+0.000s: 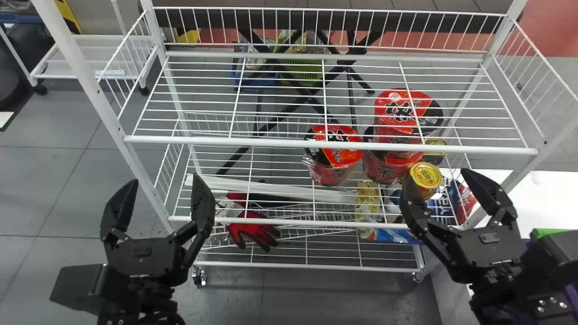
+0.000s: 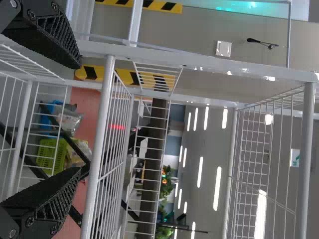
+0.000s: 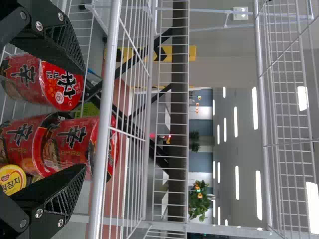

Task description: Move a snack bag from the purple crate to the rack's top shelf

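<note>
From the robot's head, two open hands, the left hand (image 1: 165, 180) and the right hand (image 1: 438, 176), stand before a white wire rack (image 1: 316, 144), with nothing between their fingers. At the right edge, beside a white counter (image 1: 553, 194), part of a purple crate (image 1: 572, 293) shows behind the right arm; a bright green thing (image 1: 548, 232) near it may be the snack bag, but too little shows to tell. The pick looks yet to be made, and with the arm across the crate, a hurried reach could bump its rim or pinch the wrong item. From the left wrist, the spread fingers face the wire, and a higher bar (image 2: 305, 164) runs above the nearer shelf; taking that lower shelf for the top one would put the bag on the wrong level. From the right wrist, the wide-set fingers stand close to red noodle cups (image 3: 64, 84) and a yellow can (image 3: 12, 180). Swinging away carelessly could hook a fingertip on the wires or jolt the rack, and later, a loosely held bag might catch the shelf edge and slip.
</note>
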Motion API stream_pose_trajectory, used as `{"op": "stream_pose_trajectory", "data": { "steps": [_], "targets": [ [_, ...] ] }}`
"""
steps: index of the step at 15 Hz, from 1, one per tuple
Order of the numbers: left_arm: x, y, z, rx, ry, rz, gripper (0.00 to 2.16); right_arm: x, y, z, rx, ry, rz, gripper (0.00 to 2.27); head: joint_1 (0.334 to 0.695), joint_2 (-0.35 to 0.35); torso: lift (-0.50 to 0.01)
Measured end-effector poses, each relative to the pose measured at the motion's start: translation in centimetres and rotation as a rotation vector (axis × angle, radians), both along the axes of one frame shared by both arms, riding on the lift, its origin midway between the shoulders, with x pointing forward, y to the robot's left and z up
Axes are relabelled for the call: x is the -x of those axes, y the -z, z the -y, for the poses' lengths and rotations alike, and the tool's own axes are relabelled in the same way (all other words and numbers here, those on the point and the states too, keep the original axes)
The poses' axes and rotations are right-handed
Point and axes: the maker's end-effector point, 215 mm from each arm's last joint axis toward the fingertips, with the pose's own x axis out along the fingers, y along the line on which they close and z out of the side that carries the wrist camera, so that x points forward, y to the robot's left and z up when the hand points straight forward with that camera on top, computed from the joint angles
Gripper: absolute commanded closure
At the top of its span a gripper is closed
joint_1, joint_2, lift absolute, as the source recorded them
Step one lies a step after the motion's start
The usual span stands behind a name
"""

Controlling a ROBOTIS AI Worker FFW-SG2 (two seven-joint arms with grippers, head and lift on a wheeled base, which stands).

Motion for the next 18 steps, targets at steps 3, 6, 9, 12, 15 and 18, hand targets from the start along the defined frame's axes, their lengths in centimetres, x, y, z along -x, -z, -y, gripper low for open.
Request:
{"op": "stream_pose_trajectory", "data": {
  "steps": [3, 6, 9, 12, 15, 18],
  "targets": [
    [0.0, 0.1, -0.1, 0.000, -0.001, -0.002, 0.08, 0.0, 0.4, 0.0, 0.000, 0.000, -0.013, 0.16, 0.695, -0.004, -0.462],
    [0.2, 0.2, -0.2, -0.002, -0.002, -0.005, 0.08, 0.1, -0.2, 0.2, -0.026, 0.005, -0.002, 0.17, 0.695, -0.006, -0.462],
    [0.6, -0.1, -0.3, -0.002, -0.005, 0.002, 0.08, 0.1, -0.9, -0.1, -0.016, 0.007, -0.007, 0.17, 0.695, -0.001, -0.462],
    [1.2, -0.7, -0.6, -0.003, -0.010, 0.014, 0.08, 0.7, -3.0, 0.1, -0.001, 0.009, -0.007, 0.17, 0.695, 0.003, -0.462],
    [1.6, 0.1, -0.8, -0.006, -0.016, 0.000, 0.08, 0.9, -1.7, 2.4, 0.053, 0.041, -0.149, 0.17, 0.695, -0.024, -0.462],
    [1.9, 0.8, -1.3, -0.006, -0.030, -0.010, 0.08, 1.5, -1.9, 7.2, 0.073, 0.099, -0.264, 0.17, 0.695, -0.097, -0.462]
  ]
}}
